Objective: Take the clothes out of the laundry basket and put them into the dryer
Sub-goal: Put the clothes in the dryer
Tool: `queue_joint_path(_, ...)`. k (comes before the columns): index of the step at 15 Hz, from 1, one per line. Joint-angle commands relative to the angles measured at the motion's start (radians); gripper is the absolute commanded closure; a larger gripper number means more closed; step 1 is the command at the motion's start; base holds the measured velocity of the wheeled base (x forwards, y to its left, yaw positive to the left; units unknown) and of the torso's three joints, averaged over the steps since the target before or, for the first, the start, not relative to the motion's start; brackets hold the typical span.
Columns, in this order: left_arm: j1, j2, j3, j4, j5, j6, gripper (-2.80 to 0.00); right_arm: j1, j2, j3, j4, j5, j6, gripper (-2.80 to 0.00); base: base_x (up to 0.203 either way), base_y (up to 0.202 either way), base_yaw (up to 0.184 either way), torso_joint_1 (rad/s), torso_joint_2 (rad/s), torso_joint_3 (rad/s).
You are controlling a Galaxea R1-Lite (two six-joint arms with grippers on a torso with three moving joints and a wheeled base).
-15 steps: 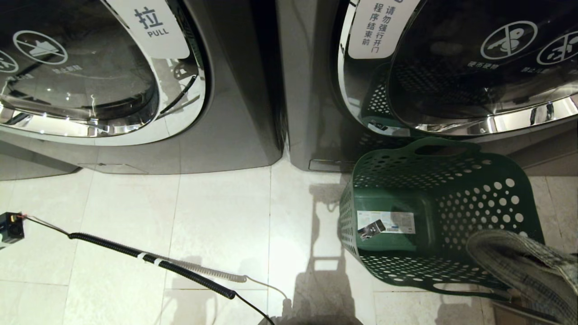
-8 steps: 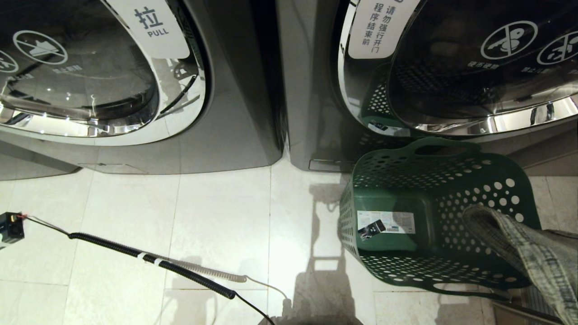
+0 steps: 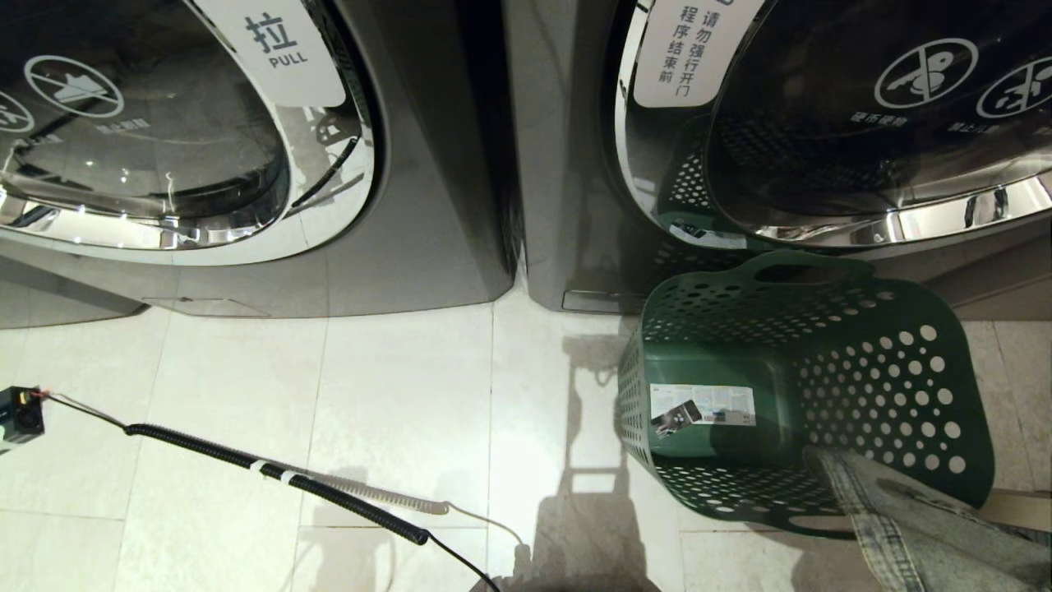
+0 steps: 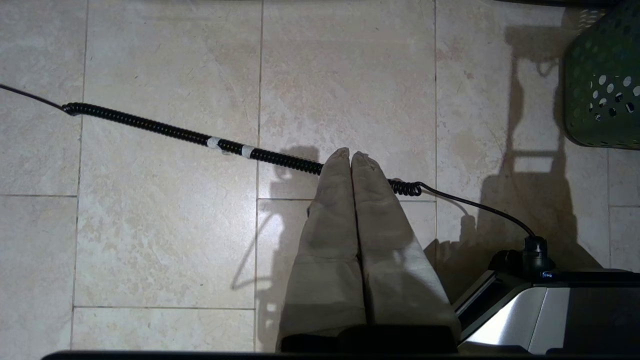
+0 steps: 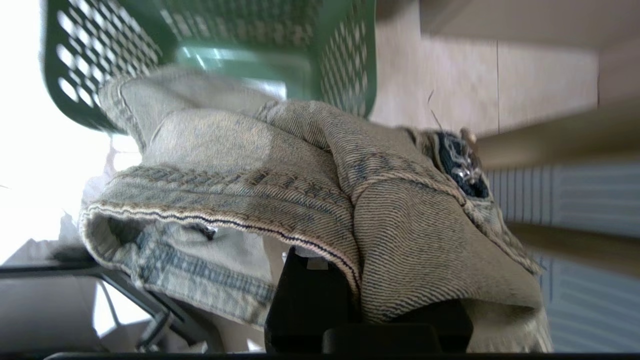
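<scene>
Gripping a faded blue denim garment (image 5: 320,200), the right gripper (image 5: 320,280) hangs just beyond the near-right corner of the perforated green plastic laundry basket (image 3: 888,362); the dryer door (image 3: 863,123) lies beyond the basket's far rim. The left gripper (image 4: 351,156), shut and empty, is farther off.

The left dryer door (image 3: 164,123) carries a white label (image 3: 275,45) reading "拉 PULL". The right dryer door (image 3: 822,123) has a label (image 3: 686,49) reading "请勿强行开门 程序结束前".

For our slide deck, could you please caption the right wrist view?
Right gripper clamped on denim garment beside green laundry basket.
</scene>
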Motion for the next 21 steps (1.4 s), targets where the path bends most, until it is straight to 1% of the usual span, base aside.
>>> queue_joint_path(1,0.0,-0.001,0.001,0.0,0.0,-0.001,0.0,0.0,-0.007,0.076,0.005,-0.007,0.006,0.0,0.0,0.0,0.0,0.0,0.0,0.0)
queue_joint_path(4,0.0,-0.001,0.001,0.001,0.0,-0.001,0.0,0.001,-0.007,0.163,-0.013,-0.001,0.008,0.0,0.0,0.0,0.0,-0.001,0.0,0.014)
queue_joint_path(7,0.0,-0.001,0.001,0.0,0.0,-0.001,0.0,0.0,-0.007,0.254,-0.12,0.022,0.006,0.0,0.0,0.0,0.0,0.001,0.0,0.154)
queue_joint_path(11,0.0,-0.001,0.001,0.001,0.0,0.0,0.0,0.0,-0.007,0.322,-0.164,0.027,0.013,0.0,0.0,0.0,0.0,0.001,0.0,0.197)
queue_joint_path(13,0.0,-0.001,0.001,0.0,0.0,0.0,0.0,0.001,-0.007,0.378,-0.237,0.027,0.009,0.0,0.0,0.0,0.0,0.002,0.0,0.206)
queue_joint_path(14,0.0,-0.001,0.001,0.001,0.0,0.002,0.0,0.0,-0.007,0.398,-0.248,0.036,0.006,0.0,0.0,0.0,0.0,-0.002,0.0,0.194)
queue_joint_path(16,0.0,-0.001,0.001,0.001,0.0,0.002,0.0,0.001,-0.007,0.427,-0.253,0.065,0.008,0.0,0.0,0.0,0.0,0.006,0.0,0.201)
queue_joint_path(18,0.0,-0.001,0.001,0.0,0.0,0.0,0.0,0.002,-0.007,0.445,-0.265,0.115,0.01,0.0,0.0,0.0,0.0,0.001,0.0,0.2)
queue_joint_path(21,0.0,-0.001,0.001,0.001,0.0,0.0,0.0,0.002,-0.007,0.447,-0.265,0.119,0.005,0.0,0.0,0.0,0.0,0.004,0.0,0.206)
